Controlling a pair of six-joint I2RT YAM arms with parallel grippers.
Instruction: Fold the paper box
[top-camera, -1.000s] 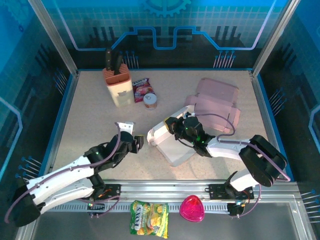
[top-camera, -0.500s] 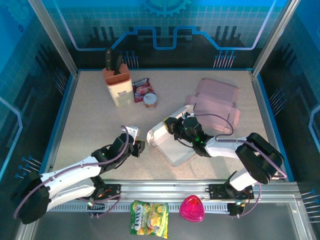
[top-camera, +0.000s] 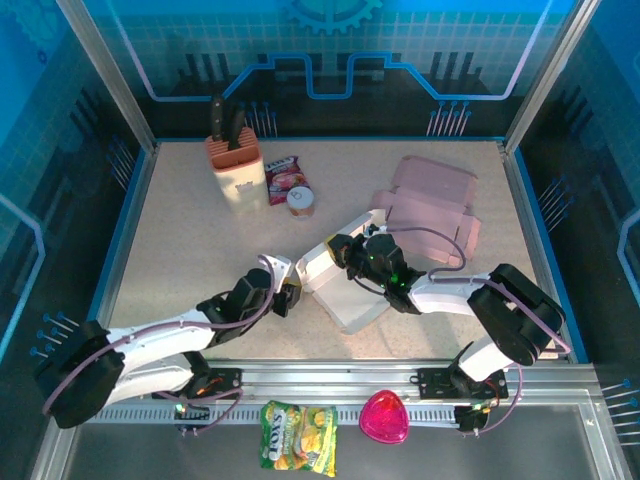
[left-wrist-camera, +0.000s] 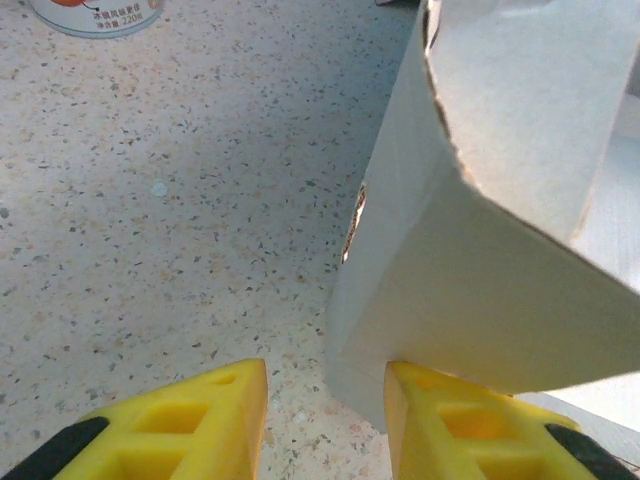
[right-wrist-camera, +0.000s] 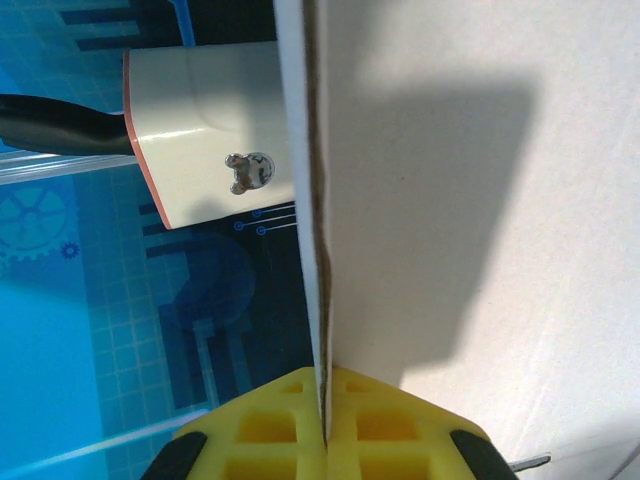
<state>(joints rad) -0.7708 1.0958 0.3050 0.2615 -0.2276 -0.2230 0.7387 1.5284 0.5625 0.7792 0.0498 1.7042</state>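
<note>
1. Over the middle of the table (top-camera: 180, 230), seen from above, the paper box (top-camera: 350, 305) lies half formed. The left gripper (top-camera: 288, 297) has come forward across the bare surface and now sits at the box's near-left corner. We judge this puts both arms on the box, so the folding proper can start. The left arm is stretched low and long, on a diagonal toward the box. The right arm bends in from the right, with the right gripper (top-camera: 345, 250) on the raised flap at the far side.

2. At the left wrist, we see its yellow fingers (left-wrist-camera: 200, 420) have drawn closer together but are not shut, leaving a narrow gap. The corner of the box wall (left-wrist-camera: 480, 250) stands in that gap against the right-hand finger. The other finger is apart from the wall, over bare table, and nothing is pinched yet. A can (left-wrist-camera: 95, 10) sits well beyond.

3. At the right wrist, the right gripper (right-wrist-camera: 325, 425) is clamped tight on the thin edge of the flap (right-wrist-camera: 450, 200), which it holds upright. The knife block (right-wrist-camera: 210, 130) shows behind.
</note>
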